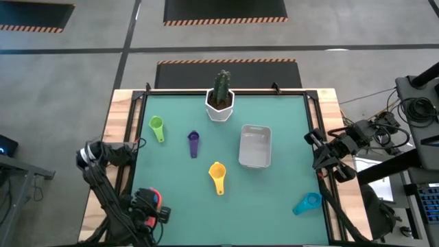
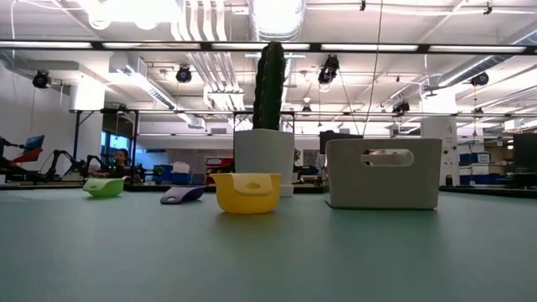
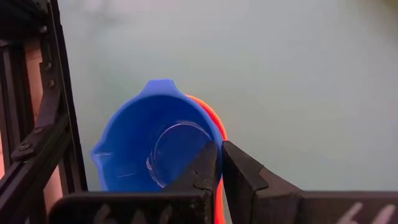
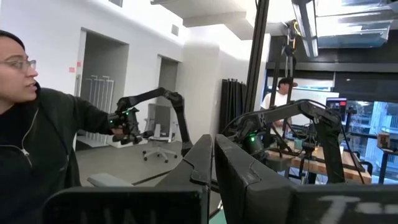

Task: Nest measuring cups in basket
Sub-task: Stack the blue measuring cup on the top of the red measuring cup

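Observation:
My left gripper (image 3: pixel 219 163) is at the table's near left corner, shut on a blue measuring cup (image 3: pixel 146 146) with an orange-red cup (image 3: pixel 214 115) nested under it. On the mat lie the green cup (image 1: pixel 157 127), purple cup (image 1: pixel 193 144), yellow cup (image 1: pixel 217 176) and teal cup (image 1: pixel 306 203). The grey-white basket (image 1: pixel 255 146) stands right of centre, open side up. My right gripper (image 4: pixel 213 155) is shut on nothing above the table's right edge, pointing out into the room. My left gripper pinches the wall of the blue cup at its rim (image 3: pixel 214 144). One finger (image 3: pixel 202 171) is inside the bowl and the other (image 3: pixel 242 171) outside. The orange-red cup's edge (image 3: pixel 219 186) shows in the narrow gap between them. These two cups are held up off the mat.
A white hexagonal pot with a cactus (image 1: pixel 220 101) stands at the far edge's middle. A black frame rail (image 3: pixel 59 118) runs close beside the blue cup. A person (image 4: pixel 37 124) is in the room beyond the right arm. Bare mat lies between the cups and the near edge.

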`<state>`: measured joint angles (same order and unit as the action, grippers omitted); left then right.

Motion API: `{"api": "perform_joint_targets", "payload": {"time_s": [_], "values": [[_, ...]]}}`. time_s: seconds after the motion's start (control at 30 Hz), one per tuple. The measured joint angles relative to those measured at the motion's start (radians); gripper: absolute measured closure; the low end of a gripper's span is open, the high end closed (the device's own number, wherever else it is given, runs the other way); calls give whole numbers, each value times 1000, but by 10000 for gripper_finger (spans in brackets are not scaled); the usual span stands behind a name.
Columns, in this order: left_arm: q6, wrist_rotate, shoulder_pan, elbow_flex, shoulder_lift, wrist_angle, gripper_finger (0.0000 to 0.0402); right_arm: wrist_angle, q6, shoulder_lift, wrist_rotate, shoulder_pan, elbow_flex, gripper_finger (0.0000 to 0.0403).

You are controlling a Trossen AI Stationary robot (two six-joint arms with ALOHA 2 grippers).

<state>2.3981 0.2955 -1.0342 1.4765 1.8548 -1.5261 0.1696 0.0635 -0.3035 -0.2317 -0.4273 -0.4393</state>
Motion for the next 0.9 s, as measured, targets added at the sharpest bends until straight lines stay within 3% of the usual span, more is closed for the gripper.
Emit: {"api": "perform_joint_targets", "payload": {"time_s": [0.7,0.9], "values": [[-6,0,6,0,5,0,401,0,7,0,0,0,0,394],[-6,0,8,-4,5,0,372,0,8,0,0,0,0,394]]}}
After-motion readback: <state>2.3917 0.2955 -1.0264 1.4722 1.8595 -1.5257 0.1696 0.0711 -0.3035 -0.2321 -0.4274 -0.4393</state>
